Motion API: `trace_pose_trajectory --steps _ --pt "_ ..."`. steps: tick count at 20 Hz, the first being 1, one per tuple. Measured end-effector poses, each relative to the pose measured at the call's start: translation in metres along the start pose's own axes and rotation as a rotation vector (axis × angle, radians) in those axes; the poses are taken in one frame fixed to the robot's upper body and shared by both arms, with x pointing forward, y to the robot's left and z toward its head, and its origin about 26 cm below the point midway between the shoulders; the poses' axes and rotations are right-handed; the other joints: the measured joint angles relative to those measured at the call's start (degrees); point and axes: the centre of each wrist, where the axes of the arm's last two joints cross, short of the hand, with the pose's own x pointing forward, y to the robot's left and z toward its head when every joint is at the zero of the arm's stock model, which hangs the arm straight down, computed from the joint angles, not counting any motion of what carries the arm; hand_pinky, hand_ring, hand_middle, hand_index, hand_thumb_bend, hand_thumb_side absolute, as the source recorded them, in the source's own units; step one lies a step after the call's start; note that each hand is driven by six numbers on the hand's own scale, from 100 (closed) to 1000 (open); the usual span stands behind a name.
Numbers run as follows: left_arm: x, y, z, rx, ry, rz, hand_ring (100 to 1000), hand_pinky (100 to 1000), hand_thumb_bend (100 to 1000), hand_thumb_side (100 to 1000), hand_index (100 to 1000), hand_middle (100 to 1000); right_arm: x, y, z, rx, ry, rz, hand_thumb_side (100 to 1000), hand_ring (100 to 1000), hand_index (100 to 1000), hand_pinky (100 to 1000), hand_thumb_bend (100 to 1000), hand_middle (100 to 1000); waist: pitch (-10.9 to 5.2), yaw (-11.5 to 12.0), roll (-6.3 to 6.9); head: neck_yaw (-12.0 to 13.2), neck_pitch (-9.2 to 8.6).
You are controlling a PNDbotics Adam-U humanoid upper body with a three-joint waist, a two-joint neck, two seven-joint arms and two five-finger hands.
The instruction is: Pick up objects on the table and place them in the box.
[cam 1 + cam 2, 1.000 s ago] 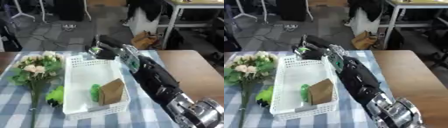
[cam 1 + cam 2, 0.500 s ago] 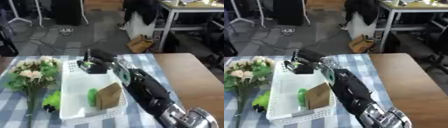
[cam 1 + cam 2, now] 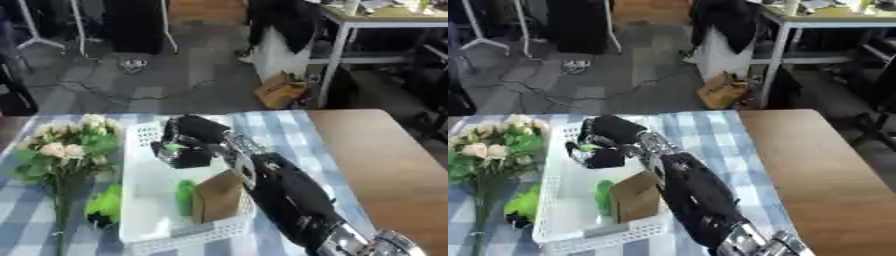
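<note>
The box (image 3: 140, 200) is white plastic with perforated, lattice-like walls. A blue-and-white checked cloth (image 3: 280, 131) covers part of the counter (image 3: 385, 160), whose bare part is smooth brown wood. The carton (image 3: 217, 197) looks like matt brown cardboard. The robot hand (image 3: 188, 137) is black, slightly glossy.

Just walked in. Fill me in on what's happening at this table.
The robot's right hand reaches over the white basket, its fingers curled round a small object with a green bit, held above the basket's far half. Inside the basket already lie a brown cardboard box and a green item. A bouquet of flowers and another green thing lie on the checked cloth left of the basket. The left hand is out of view.
</note>
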Motion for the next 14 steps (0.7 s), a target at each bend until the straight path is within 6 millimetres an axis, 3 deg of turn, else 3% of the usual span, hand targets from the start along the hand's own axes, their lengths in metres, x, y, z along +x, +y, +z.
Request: trace_pose_trajectory --steps 7,14 --pt "0.0 -0.0007 0.0002 -0.003 0.001 0.002 982 760 100 781 943 916 0.003 0.0085 -0.0016 0.16 -0.029 0.069 1000 1000 1000 1000 100 1000 0.0 0.15 0.0 -0.21 0.0" --pt "-0.0001 -0.0019 0.0006 0.003 0.002 0.006 982 761 100 778 944 917 0.0048 0.0087 -0.0044 0.178 -0.041 0.122 1000 1000 1000 1000 100 1000 0.0 0.11 0.0 -0.31 0.0"
